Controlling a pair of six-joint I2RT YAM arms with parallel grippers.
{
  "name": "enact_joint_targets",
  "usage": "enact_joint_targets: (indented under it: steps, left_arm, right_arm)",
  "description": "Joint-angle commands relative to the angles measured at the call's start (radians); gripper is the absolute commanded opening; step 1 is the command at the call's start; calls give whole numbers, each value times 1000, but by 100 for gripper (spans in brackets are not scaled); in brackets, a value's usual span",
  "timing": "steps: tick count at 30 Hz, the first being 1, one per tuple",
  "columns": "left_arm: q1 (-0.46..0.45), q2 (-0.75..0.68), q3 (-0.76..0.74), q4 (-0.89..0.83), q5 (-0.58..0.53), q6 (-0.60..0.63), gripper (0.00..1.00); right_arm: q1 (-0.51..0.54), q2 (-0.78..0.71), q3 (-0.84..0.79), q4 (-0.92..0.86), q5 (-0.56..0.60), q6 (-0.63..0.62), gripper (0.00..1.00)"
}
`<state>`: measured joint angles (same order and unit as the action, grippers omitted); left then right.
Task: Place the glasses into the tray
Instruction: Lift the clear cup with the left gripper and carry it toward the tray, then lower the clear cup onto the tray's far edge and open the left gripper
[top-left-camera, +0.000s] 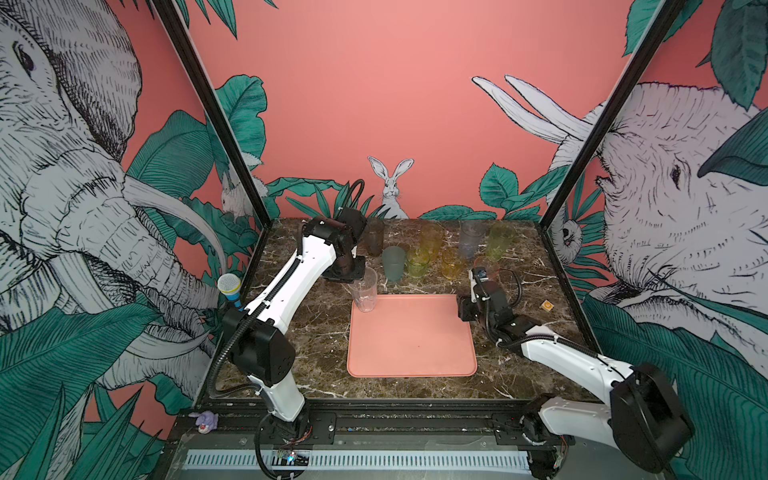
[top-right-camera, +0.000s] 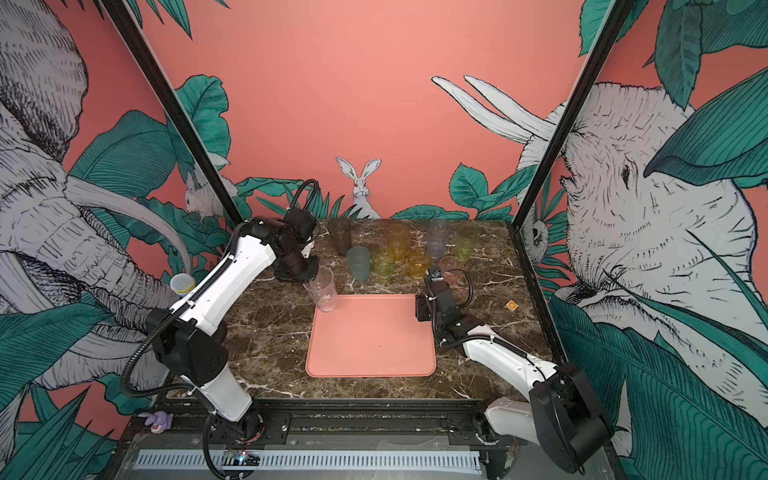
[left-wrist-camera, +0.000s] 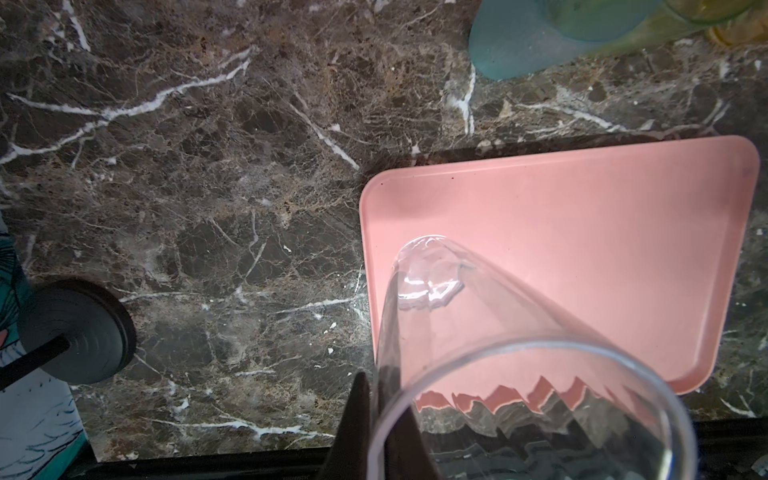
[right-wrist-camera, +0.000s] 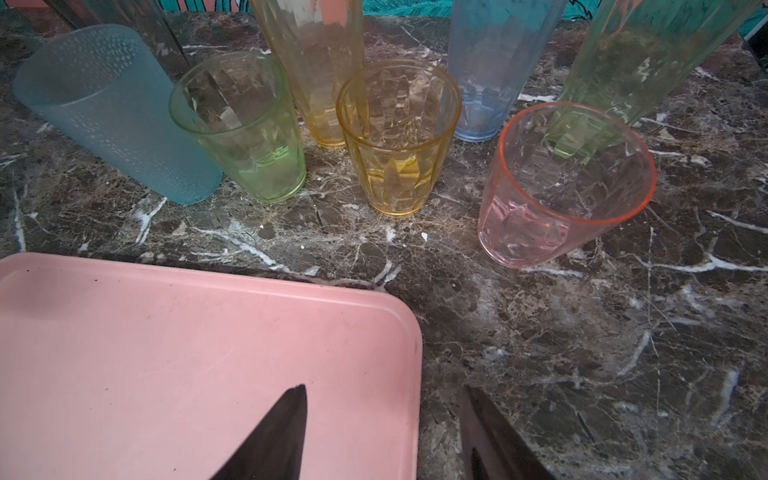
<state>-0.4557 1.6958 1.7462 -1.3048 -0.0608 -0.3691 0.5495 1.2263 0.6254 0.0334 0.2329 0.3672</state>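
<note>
A dark brown marble tabletop (top-left-camera: 316, 332) with white veins is seen in both top views, and on it lies the tray (top-left-camera: 411, 336), a flat salmon-pink rectangle with rounded corners and a low rim, its matte floor bare except at the far left corner. There the clear glass (top-left-camera: 365, 291), a tall smooth-rimmed tumbler with a faceted base, is held tilted by the left gripper (left-wrist-camera: 376, 419), whose jaws are clenched on the rim; its base is over that corner, though contact with the floor cannot be told. Beyond the tray's far edge, eight tumblers are ranged in two rows on the marble, apart from the tray: a frosted teal glass (right-wrist-camera: 112, 108) with a dimpled wall, a short green glass (right-wrist-camera: 241, 124), a short amber glass (right-wrist-camera: 397, 137) and a short pink glass (right-wrist-camera: 561, 183) in the nearer row, taller ones behind. The right gripper (right-wrist-camera: 382, 432) is released, its jaws apart, over the tray's far right corner, with open marble between it and the pink glass.
</note>
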Motion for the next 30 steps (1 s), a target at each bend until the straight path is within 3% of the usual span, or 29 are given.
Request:
enact_joint_targets:
  steps: [1,30]
  left_arm:
    - [-1,-12,-21,51,-4,-34,0]
    - [0,118,-101,156,-25,-69,0]
  right_arm:
    - [-3,13,6,22,15,10,61]
    - [-5,38,20,13,9,13,61]
